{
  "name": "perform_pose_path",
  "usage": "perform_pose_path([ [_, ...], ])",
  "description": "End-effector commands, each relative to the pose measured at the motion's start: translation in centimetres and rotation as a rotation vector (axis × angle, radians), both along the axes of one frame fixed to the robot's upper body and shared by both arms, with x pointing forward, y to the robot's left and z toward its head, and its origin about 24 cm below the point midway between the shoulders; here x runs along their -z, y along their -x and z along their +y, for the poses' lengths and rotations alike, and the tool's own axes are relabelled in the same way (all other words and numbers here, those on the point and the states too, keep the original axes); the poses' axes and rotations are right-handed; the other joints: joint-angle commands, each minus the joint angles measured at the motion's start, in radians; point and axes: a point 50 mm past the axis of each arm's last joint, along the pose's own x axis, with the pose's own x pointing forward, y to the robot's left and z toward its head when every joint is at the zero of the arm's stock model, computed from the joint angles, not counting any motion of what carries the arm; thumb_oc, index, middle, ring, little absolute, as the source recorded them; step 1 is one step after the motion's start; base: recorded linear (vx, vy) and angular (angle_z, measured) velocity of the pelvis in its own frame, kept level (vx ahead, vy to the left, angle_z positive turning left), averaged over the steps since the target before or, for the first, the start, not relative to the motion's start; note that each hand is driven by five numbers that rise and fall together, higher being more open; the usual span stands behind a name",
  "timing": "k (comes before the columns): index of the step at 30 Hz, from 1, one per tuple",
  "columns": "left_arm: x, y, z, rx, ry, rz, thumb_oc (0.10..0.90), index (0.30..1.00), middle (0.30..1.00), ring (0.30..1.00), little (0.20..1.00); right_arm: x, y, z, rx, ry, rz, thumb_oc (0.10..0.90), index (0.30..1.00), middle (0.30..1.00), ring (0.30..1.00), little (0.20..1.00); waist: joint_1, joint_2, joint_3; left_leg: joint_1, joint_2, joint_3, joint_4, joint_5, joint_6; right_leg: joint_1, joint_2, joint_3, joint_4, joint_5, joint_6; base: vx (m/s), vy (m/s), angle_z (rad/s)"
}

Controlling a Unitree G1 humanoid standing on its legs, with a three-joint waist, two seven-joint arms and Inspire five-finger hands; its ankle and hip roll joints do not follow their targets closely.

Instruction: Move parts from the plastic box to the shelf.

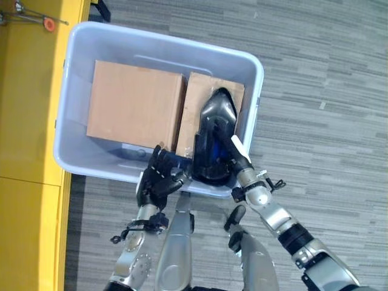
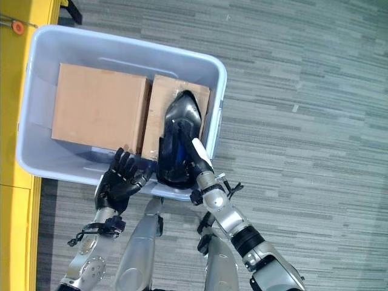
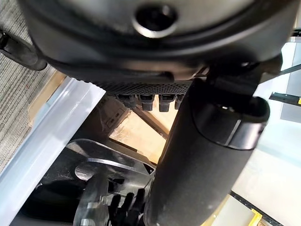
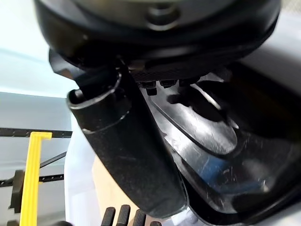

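Note:
A pale plastic box point(image 1: 73, 121) on the floor holds a large cardboard box point(image 1: 134, 103), a narrower cardboard box point(image 1: 206, 97) and a glossy black part point(image 1: 215, 133) with blue inside, which lies on the narrower one and reaches the near rim. My left hand point(image 1: 160, 176) is at the near rim just left of the part's near end, fingers spread and straight. My right hand point(image 1: 239, 159) lies against the part's right side, its black thumb straight along it. The right wrist view shows the part point(image 4: 225, 155) close past the thumb point(image 4: 127, 150).
A yellow shelf point(image 1: 30, 121) runs along the box's left side, with a small orange-tipped fitting point(image 1: 48, 24) near its far end. Grey carpet point(image 1: 327, 91) stretches to the right of the box.

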Motion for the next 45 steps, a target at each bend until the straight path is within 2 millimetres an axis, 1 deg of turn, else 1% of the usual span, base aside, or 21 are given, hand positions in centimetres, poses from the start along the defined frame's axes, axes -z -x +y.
perform_pose_path([
  [1,0.5,-0.7,0.9,-0.075,-0.008,0.048,0.900,1.000,1.000,1.000,1.000,-4.4,-0.9,0.8,-0.005,-0.137,-0.151,0.900,1.000,1.000,1.000,1.000,-0.009,-0.021,-0.009,-0.035,0.054,0.031,0.055,-0.048,-0.056,-0.018,-0.036,0.018,-0.128,0.175,0.024,0.00,0.000,0.00],
  [3,0.3,-0.8,0.8,-0.070,-0.003,0.040,0.900,1.000,1.000,1.000,1.000,-4.8,-1.6,0.8,0.016,-0.142,-0.148,0.900,1.000,1.000,1.000,1.000,-0.005,-0.016,-0.009,-0.054,0.051,0.030,0.057,-0.049,-0.054,-0.035,-0.038,0.016,-0.127,0.178,0.026,0.00,0.000,0.00],
  [4,0.3,-0.8,0.8,-0.070,-0.003,0.039,0.900,1.000,1.000,1.000,1.000,-4.9,-1.6,0.8,0.016,-0.142,-0.148,0.900,1.000,1.000,1.000,1.000,-0.005,-0.016,-0.009,-0.054,0.051,0.029,0.057,-0.049,-0.054,-0.036,-0.038,0.017,-0.127,0.178,0.026,0.00,0.000,0.00],
  [6,0.4,-0.9,0.4,-0.051,-0.005,0.041,0.900,1.000,1.000,1.000,1.000,-5.9,-3.0,0.6,0.052,-0.119,-0.160,0.900,1.000,1.000,1.000,1.000,0.007,-0.007,-0.009,-0.080,0.045,0.030,0.061,-0.051,-0.051,-0.059,-0.040,0.015,-0.126,0.183,0.029,0.00,0.000,0.00],
  [8,0.0,-1.1,0.1,-0.029,-0.006,0.022,0.900,1.000,1.000,1.000,1.000,-7.0,-4.4,0.1,0.091,-0.087,-0.162,0.900,1.000,1.000,1.000,1.000,0.021,0.001,-0.009,-0.110,0.039,0.024,0.066,-0.054,-0.049,-0.077,-0.043,0.008,-0.127,0.187,0.032,0.04,-0.005,0.00],
  [9,0.2,-1.0,0.1,-0.027,-0.007,0.029,0.900,1.000,1.000,1.000,1.000,-6.7,-4.6,0.0,0.100,-0.078,-0.147,0.900,1.000,1.000,1.000,1.000,0.025,0.003,-0.009,-0.089,0.038,0.017,0.067,-0.082,-0.058,-0.059,-0.042,0.016,-0.123,0.166,0.042,0.08,-0.022,0.04],
  [10,0.1,-1.0,0.0,-0.017,-0.010,0.027,0.900,1.000,1.000,1.000,1.000,-7.0,-5.0,-0.3,0.111,-0.052,-0.146,0.900,1.000,1.000,1.000,1.000,0.031,0.006,-0.009,-0.097,0.036,0.014,0.067,-0.081,-0.057,-0.060,-0.043,0.011,-0.125,0.168,0.044,0.10,-0.021,0.09],
  [17,0.3,-1.3,-0.6,0.021,-0.019,0.029,0.900,1.000,1.000,1.000,1.000,-7.7,-6.3,-1.2,0.140,-0.083,-0.099,0.900,1.000,1.000,1.000,1.000,0.064,0.022,-0.009,-0.115,0.018,-0.003,0.060,-0.084,-0.052,-0.057,-0.048,-0.012,-0.137,0.172,0.052,0.03,0.005,0.09],
  [18,0.2,-1.4,-0.6,0.025,-0.019,0.026,0.900,1.000,1.000,1.000,1.000,-7.8,-6.6,-1.4,0.148,-0.095,-0.086,0.900,1.000,1.000,1.000,1.000,0.075,0.028,-0.009,-0.117,0.012,-0.006,0.056,-0.084,-0.051,-0.053,-0.050,-0.018,-0.142,0.171,0.053,0.03,0.016,0.12],
  [21,0.2,-1.6,-0.8,0.030,-0.017,0.029,0.900,1.000,1.000,1.000,1.000,-8.6,-6.6,-1.1,0.134,-0.125,-0.105,0.900,1.000,1.000,1.000,1.000,0.087,0.033,-0.009,-0.117,0.004,-0.012,0.050,-0.083,-0.049,-0.045,-0.054,-0.026,-0.147,0.170,0.056,0.04,0.013,0.08],
  [22,0.2,-1.6,-0.8,0.028,-0.017,0.031,0.900,1.000,1.000,1.000,1.000,-9.0,-6.4,-0.7,0.119,-0.154,-0.116,0.900,1.000,1.000,1.000,1.000,0.090,0.032,-0.009,-0.116,0.002,-0.013,0.049,-0.083,-0.048,-0.041,-0.056,-0.027,-0.149,0.170,0.057,0.04,0.013,0.05],
  [24,0.2,-1.6,-0.7,0.027,-0.019,0.033,0.900,1.000,1.000,1.000,1.000,-9.1,-6.3,-0.4,0.108,-0.169,-0.119,0.900,1.000,1.000,1.000,1.000,0.090,0.031,-0.009,-0.116,0.001,-0.013,0.049,-0.083,-0.048,-0.039,-0.056,-0.028,-0.150,0.169,0.057,0.03,0.018,0.09],
  [28,0.8,-1.6,-0.7,0.002,-0.008,0.076,0.900,1.000,1.000,1.000,1.000,-10.4,-4.6,2.6,-0.004,-0.529,-0.103,0.900,1.000,1.000,1.000,1.000,0.084,0.016,-0.009,-0.098,0.000,-0.007,0.046,-0.090,-0.045,-0.022,-0.056,-0.027,-0.154,0.166,0.054,0.05,0.043,0.05],
  [30,1.1,-1.5,-0.6,-0.004,-0.005,0.091,0.900,1.000,1.000,1.000,1.000,-10.9,-4.0,3.4,-0.056,-0.621,-0.097,0.900,1.000,1.000,1.000,1.000,0.081,0.011,-0.009,-0.090,0.001,-0.004,0.044,-0.090,-0.045,-0.017,-0.056,-0.027,-0.155,0.165,0.054,0.03,0.024,0.04],
  [32,1.3,-1.4,-0.5,-0.018,0.014,0.108,0.900,1.000,1.000,1.000,1.000,-12.8,-2.5,4.8,-0.162,-0.747,-0.143,0.900,1.000,1.000,1.000,1.000,0.076,0.006,-0.009,-0.078,0.001,-0.002,0.038,-0.090,-0.044,-0.007,-0.059,-0.028,-0.158,0.162,0.053,0.04,0.013,0.11],
  [36,1.3,-1.3,-0.5,-0.021,0.012,0.121,0.900,1.000,1.000,1.000,1.000,-14.9,-0.5,6.0,-0.291,-0.866,-0.198,0.900,1.000,1.000,1.000,1.000,0.066,-0.001,-0.009,-0.062,0.002,0.002,0.030,-0.090,-0.044,0.001,-0.061,-0.026,-0.157,0.158,0.053,0.02,0.012,0.07],
  [39,1.4,-1.2,-0.4,-0.023,0.006,0.130,0.900,1.000,1.000,1.000,1.000,-15.9,0.8,6.3,-0.372,-0.967,-0.215,0.900,1.000,1.000,1.000,1.000,0.058,-0.006,-0.009,-0.047,0.003,0.005,0.024,-0.089,-0.044,0.009,-0.061,-0.024,-0.158,0.157,0.052,0.00,0.000,0.00],
  [42,1.5,-1.1,-0.3,-0.028,0.005,0.138,0.900,1.000,1.000,1.000,1.000,-16.4,1.8,6.4,-0.452,-1.067,-0.204,0.900,1.000,1.000,1.000,1.000,0.048,-0.016,-0.009,-0.036,0.006,0.010,0.017,-0.087,-0.045,0.014,-0.061,-0.020,-0.161,0.159,0.050,-0.02,0.011,0.00],
  [43,1.3,-1.3,-0.2,-0.033,0.009,0.134,0.900,1.000,1.000,1.000,1.000,-17.1,2.1,6.0,-0.458,-1.068,-0.244,0.900,1.000,1.000,1.000,1.000,0.043,-0.019,-0.009,-0.055,0.006,0.016,0.019,-0.061,-0.036,-0.002,-0.063,-0.028,-0.166,0.180,0.041,-0.06,0.020,0.00],
  [44,1.2,-1.2,-0.1,-0.033,0.009,0.131,0.900,1.000,1.000,1.000,1.000,-17.3,2.4,5.8,-0.465,-1.066,-0.256,0.900,1.000,1.000,1.000,1.000,0.041,-0.021,-0.009,-0.050,0.006,0.016,0.020,-0.061,-0.036,0.002,-0.062,-0.028,-0.166,0.180,0.041,-0.06,0.018,-0.02],
  [45,1.3,-1.1,0.0,-0.038,0.009,0.134,0.900,1.000,1.000,1.000,1.000,-17.9,2.8,5.3,-0.465,-1.042,-0.310,0.900,1.000,1.000,1.000,1.000,0.037,-0.025,-0.009,-0.039,0.008,0.018,0.019,-0.063,-0.036,0.009,-0.062,-0.026,-0.166,0.179,0.041,0.00,0.000,0.00],
])
